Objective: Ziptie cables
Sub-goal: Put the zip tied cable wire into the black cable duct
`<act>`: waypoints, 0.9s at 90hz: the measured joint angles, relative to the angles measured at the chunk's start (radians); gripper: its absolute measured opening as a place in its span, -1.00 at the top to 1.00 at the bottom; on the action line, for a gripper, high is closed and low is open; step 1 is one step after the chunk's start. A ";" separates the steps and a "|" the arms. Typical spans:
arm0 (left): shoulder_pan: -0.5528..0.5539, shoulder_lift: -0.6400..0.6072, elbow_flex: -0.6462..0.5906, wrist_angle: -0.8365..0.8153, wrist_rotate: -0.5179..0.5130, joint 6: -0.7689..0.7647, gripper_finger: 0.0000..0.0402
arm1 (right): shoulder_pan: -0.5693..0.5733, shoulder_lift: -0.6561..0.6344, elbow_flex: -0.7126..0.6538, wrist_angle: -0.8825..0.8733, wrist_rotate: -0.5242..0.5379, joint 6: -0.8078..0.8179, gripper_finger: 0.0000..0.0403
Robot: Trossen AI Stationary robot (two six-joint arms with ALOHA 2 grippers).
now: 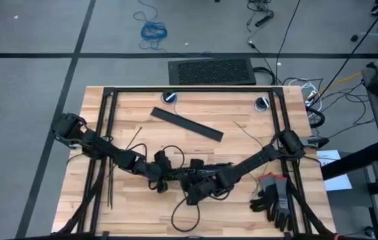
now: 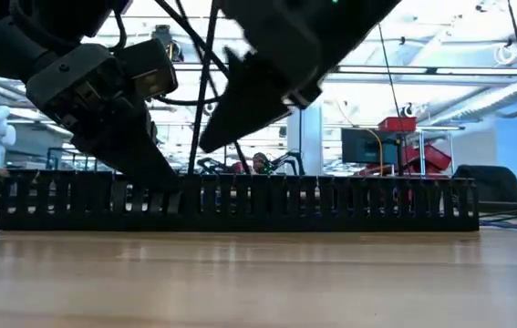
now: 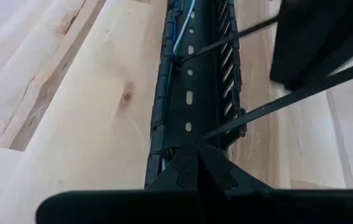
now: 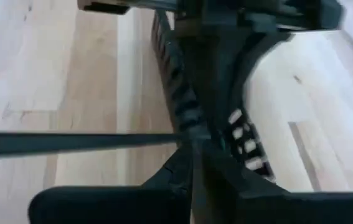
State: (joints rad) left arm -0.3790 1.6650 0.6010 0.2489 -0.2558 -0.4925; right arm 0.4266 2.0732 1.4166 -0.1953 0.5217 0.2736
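High view: both arms meet over the slotted bar at the near middle of the desk. The left gripper is left of the bar's middle, the right gripper just beside it. A flat bar lies farther back, gloves near right, spare zipties near left.

Low view: the left gripper reaches down to the bar's top edge, the right one is held above it.

Left wrist view: the left fingers are closed together partway along the bar; two zipties cross the channel, where the cables lie.

Right wrist view: the right fingers are pinched on a ziptie stretching sideways.
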 joint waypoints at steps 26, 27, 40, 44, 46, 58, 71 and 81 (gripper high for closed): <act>0.000 0.000 0.000 0.000 0.004 0.000 1.00 | -0.026 0.026 0.000 0.086 -0.061 -0.031 0.86; 0.000 0.000 0.000 0.000 0.004 0.000 1.00 | -0.027 0.029 0.000 0.088 -0.063 -0.031 0.86; 0.000 0.000 0.000 0.001 0.005 0.000 1.00 | -0.029 0.056 0.000 0.118 -0.112 -0.031 0.86; 0.000 0.000 0.000 0.001 0.005 0.000 1.00 | -0.028 0.058 0.000 0.103 -0.114 -0.025 0.86; 0.000 0.000 0.000 0.001 0.005 0.000 1.00 | -0.027 0.058 0.000 0.101 -0.115 -0.023 0.86; 0.000 0.000 0.000 0.001 0.005 0.000 1.00 | -0.004 0.053 0.000 0.106 -0.110 -0.015 0.85; 0.000 0.000 -0.001 0.004 0.005 0.000 1.00 | 0.019 0.048 0.000 0.107 -0.110 -0.005 0.85; 0.000 0.000 -0.002 0.010 0.006 0.001 1.00 | 0.028 0.048 0.000 0.077 -0.103 0.023 0.85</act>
State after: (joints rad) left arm -0.3790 1.6653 0.5995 0.2587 -0.2501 -0.4919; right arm 0.4550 2.1212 1.4166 -0.1185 0.4182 0.2963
